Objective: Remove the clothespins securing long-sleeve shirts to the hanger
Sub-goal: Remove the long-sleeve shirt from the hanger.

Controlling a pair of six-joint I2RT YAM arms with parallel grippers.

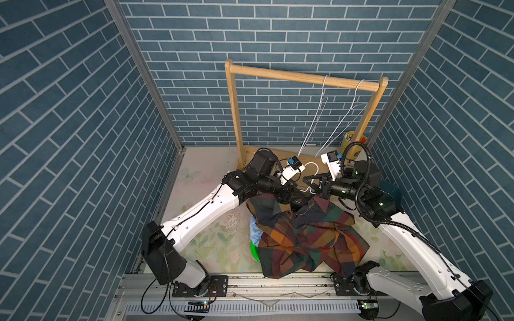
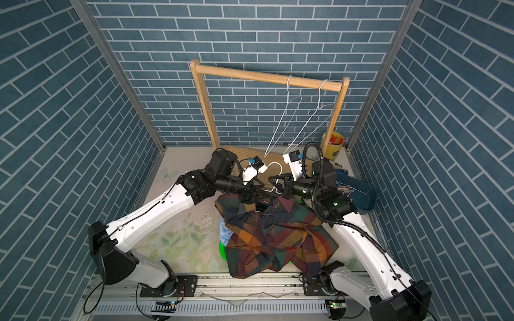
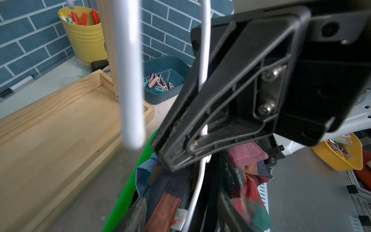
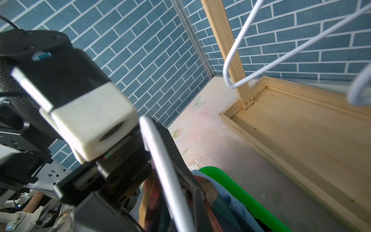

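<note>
Your right gripper [image 1: 311, 182] has its jaws pinched tight on the wire of the white hanger [image 1: 313, 164], just under the hook. The left wrist view shows this best: one black finger [image 3: 220, 96] lies flat along the wire. Your left gripper [image 1: 294, 194] sits just beside it, lower on the same hanger. In both top views the arm hides its jaws. Only the left wrist view shows them standing partly apart, with the wire and the collar of the plaid shirt [image 1: 306, 236] running between them. Whether they touch either one, you cannot tell.

The plaid shirt hangs below both sets of jaws and spreads toward the arm bases over a green basket [image 1: 253, 251]. The right wrist view adds a light blue shirt [image 4: 224, 192] lying against the basket rim, under the jaws.

The clothespins [image 3: 158, 83] that show lie in a teal bin [image 3: 166, 97] on the counter and in a yellow bin. The teal bin is well apart from both sets of jaws, behind your right wrist.
</note>
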